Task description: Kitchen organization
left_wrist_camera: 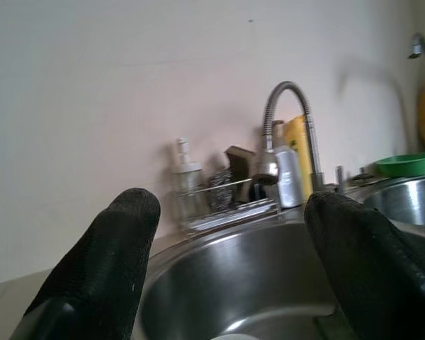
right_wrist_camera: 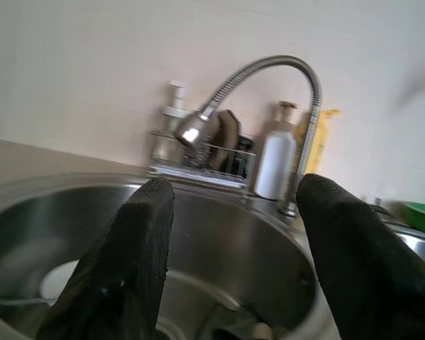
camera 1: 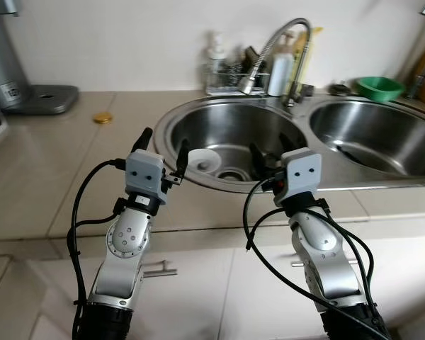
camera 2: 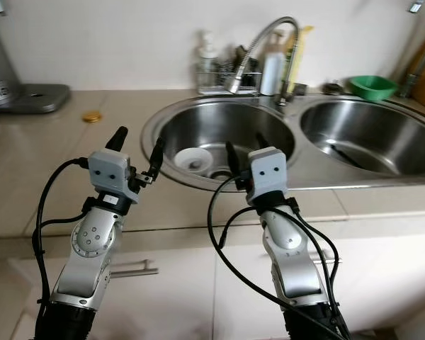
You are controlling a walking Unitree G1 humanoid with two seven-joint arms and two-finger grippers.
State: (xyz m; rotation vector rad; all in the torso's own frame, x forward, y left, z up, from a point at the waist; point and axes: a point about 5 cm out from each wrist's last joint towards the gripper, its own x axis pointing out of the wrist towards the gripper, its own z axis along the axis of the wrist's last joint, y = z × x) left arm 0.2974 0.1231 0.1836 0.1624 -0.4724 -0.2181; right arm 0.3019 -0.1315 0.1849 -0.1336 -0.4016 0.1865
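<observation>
Two grippers are hovering at the near rim of the left sink basin [camera 1: 198,113], the left gripper [camera 1: 163,147] and right gripper [camera 1: 269,157] both spread wide and holding nothing. Inside that basin a white bowl [camera 1: 202,161] is sitting beside the drain, and behind the basin the faucet [camera 1: 269,49] is arching over it next to a wire caddy [camera 1: 227,78].

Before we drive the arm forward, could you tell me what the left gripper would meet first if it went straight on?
Probably nothing at once: the left gripper, jaws open, points over the left sink basin toward the wire rack of bottles at the wall. Depth is unclear.
</observation>
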